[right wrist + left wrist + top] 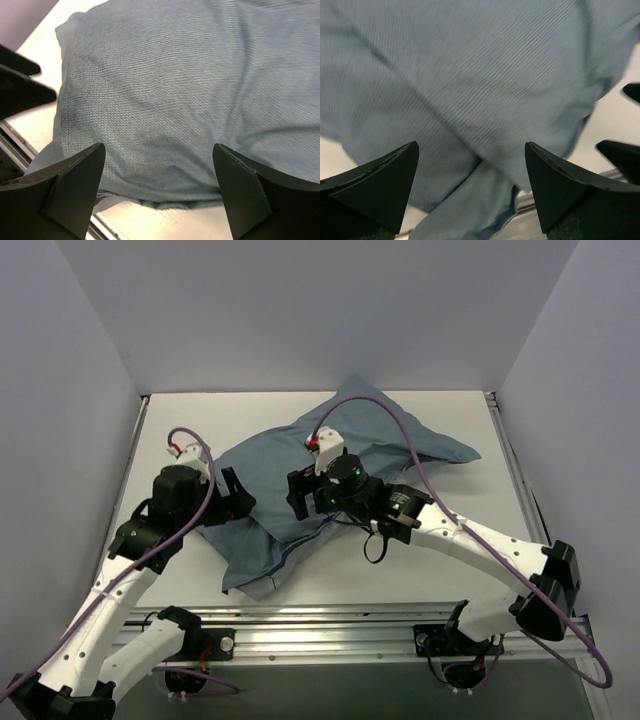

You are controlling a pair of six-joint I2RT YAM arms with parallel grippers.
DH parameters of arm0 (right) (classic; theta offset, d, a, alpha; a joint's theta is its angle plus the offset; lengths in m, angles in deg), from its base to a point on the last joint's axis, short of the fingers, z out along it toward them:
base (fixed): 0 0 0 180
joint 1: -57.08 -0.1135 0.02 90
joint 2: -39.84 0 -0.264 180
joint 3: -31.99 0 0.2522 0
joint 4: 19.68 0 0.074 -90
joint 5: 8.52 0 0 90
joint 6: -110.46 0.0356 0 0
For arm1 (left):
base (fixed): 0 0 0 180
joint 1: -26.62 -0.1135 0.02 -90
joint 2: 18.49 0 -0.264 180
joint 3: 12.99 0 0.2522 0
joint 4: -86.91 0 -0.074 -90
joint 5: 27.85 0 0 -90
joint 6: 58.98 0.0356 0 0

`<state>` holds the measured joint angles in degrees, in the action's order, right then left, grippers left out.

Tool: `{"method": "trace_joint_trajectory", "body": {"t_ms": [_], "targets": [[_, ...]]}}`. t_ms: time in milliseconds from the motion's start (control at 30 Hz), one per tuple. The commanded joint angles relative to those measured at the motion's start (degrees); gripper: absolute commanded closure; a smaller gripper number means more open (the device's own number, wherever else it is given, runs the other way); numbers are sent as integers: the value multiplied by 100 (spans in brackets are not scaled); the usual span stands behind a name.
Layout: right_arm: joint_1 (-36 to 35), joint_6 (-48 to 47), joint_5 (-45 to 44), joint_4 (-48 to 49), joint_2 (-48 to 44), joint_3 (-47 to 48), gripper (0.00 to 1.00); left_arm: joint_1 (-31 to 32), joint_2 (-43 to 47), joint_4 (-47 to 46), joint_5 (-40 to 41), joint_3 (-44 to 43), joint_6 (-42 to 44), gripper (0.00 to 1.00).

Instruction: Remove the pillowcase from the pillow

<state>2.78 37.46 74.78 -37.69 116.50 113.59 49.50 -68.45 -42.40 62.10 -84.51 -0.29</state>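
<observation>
A: Blue cloth, the pillowcase [340, 455], lay plump in the middle of the table [450, 540]. I judged the pillow was inside, unseen.
B: And the grippers?
A: Both wide open and empty, the left gripper [236, 502] at its left edge, the right gripper [298, 496] over its middle.
B: The risk?
A: Pinching pillowcase and pillow together could drag both.

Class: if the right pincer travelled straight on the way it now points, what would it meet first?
The pillowcase: its blue cloth fills the right wrist view ahead of the open right pincer. It seems close, though depth is hard to judge.
</observation>
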Motion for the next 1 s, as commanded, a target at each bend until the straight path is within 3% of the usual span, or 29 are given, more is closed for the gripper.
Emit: {"method": "trace_joint_trajectory", "body": {"t_ms": [0,233,500,700,967], "targets": [[-133,-565,10,265,506,160,16,-29,336,588,14,536,-437,5],[287,-462,-271,811,1517,116,15,-46,-66,-570,-212,1231,-604,5],[1123,-126,-508,724,1132,-490,16,7,-1568,-2873,-1207,1048,-526,5],[1115,-319,-631,208,754,-218,16,59,-1668,-2937,-1321,520,-112,4],[210,-926,-982,-208,666,441,15,121,-938,-2542,-1480,1152,-7,5]]}}
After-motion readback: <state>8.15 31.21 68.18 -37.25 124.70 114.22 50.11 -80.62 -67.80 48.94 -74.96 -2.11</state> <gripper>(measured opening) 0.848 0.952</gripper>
